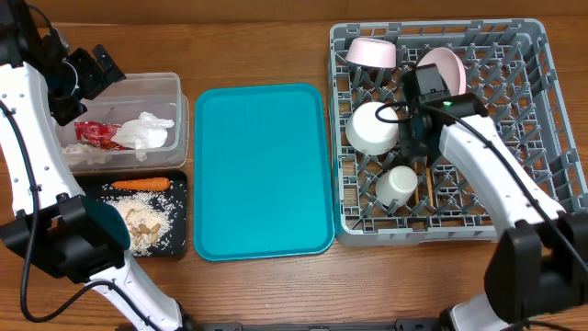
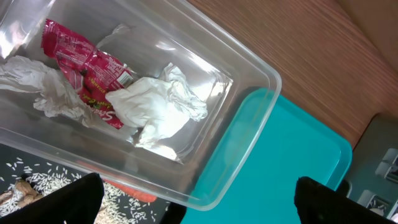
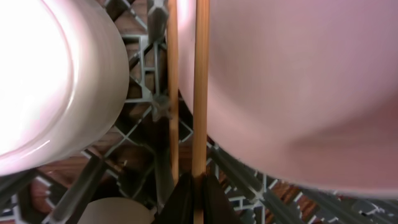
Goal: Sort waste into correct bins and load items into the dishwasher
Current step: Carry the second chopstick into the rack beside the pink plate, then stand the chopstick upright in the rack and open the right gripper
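My left gripper (image 1: 92, 69) hangs open and empty above the clear tub (image 1: 176, 92); its fingers (image 2: 199, 205) show spread wide in the left wrist view. The tub (image 2: 249, 124) holds the red wrapper (image 2: 87, 68) and white tissue (image 2: 158, 102). The black tray (image 1: 180, 216) holds the carrot (image 1: 140, 184) and food scraps with rice (image 1: 142, 225). My right gripper (image 1: 418, 138) is low in the grey rack (image 1: 533, 110), shut on a chopstick (image 3: 200, 87); the second chopstick (image 3: 173, 93) lies just to its left. The plate (image 1: 441, 69), two bowls (image 1: 372, 52) (image 1: 372, 127) and cup (image 1: 397, 182) stand in the rack.
The teal tray (image 1: 262, 170) lies between the bins and the rack, with nothing on it. In the right wrist view a bowl (image 3: 50, 74) and the plate (image 3: 298, 81) press close on either side of the chopsticks, over the rack's pegs.
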Motion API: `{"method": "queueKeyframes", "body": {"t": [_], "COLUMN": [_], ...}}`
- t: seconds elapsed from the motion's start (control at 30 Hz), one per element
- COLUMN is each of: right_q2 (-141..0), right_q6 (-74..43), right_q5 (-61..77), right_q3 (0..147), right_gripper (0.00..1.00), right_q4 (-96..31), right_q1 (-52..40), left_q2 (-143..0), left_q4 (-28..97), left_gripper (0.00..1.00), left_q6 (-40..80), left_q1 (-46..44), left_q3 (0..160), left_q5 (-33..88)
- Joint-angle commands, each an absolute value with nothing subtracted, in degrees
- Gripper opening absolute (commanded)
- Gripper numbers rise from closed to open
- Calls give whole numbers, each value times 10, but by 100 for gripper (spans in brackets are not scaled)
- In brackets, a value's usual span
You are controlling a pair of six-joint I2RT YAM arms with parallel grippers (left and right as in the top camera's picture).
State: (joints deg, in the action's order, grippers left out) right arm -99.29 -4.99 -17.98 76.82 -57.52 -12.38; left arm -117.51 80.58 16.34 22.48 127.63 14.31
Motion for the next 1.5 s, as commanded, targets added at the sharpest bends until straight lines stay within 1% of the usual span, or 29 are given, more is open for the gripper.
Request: {"method": "queueKeyframes", "body": {"t": [0.0, 0.2, 0.27, 0.3, 0.4, 0.43, 0.47, 0.53, 0.63, 0.9, 1.03, 1.1, 1.17, 1.23, 1.33, 1.47], "right_q2": [-1015, -1021, -1021, -1020, -1020, -1020, -1020, -1020, -1020, -1002, -989, -982, -974, -967, -964, -966], "right_q6": [-29, -29, -29, -29, -29, -29, -29, -29, -29, -30, -58, -62, -62, -62, -62, -62], "right_q5": [-175, -175, -175, -175, -175, -175, -175, -175, -175, -174, -168, -137, -76, 13, 66, 66], "right_q3": [765, 765, 765, 765, 766, 767, 769, 771, 782, 837, 875, 896, 914, 927, 929, 929], "right_gripper": [4, 4, 11, 17, 40, 67, 69, 69, 63, 59, 59, 60, 66, 100, 100, 100], "right_q4": [-569, -569, -569, -569, -568, -568, -569, -569, -574, -626, -666, -680, -678, -658, -611, -607], "right_q1": [-122, -122, -122, -122, -122, -122, -122, -122, -122, -123, -123, -123, -123, -123, -123, -123], "left_q2": [-1154, -1154, -1154, -1154, -1154, -1154, -1154, -1154, -1154, -1154, -1154, -1154, -1154, -1154, -1154, -1154], "left_q4": [806, 806, 806, 806, 806, 806, 806, 806, 806, 806, 806, 806, 806, 806, 806, 806], "left_gripper": [100, 100, 100, 100, 100, 100, 100, 100, 100, 100, 100, 100, 100, 100, 100, 100], "left_q6": [163, 163, 163, 163, 163, 163, 163, 163, 163, 163, 163, 163, 163, 163, 163, 163], "left_q1": [221, 221, 221, 221, 221, 221, 220, 220, 221, 221, 221, 221, 221, 221, 221, 221], "left_q3": [1286, 1286, 1286, 1286, 1286, 1286, 1286, 1286, 1286, 1286, 1286, 1286, 1286, 1286, 1286, 1286], "left_q5": [144, 144, 144, 144, 144, 144, 144, 144, 144, 144, 144, 144, 144, 144, 144, 144]}}
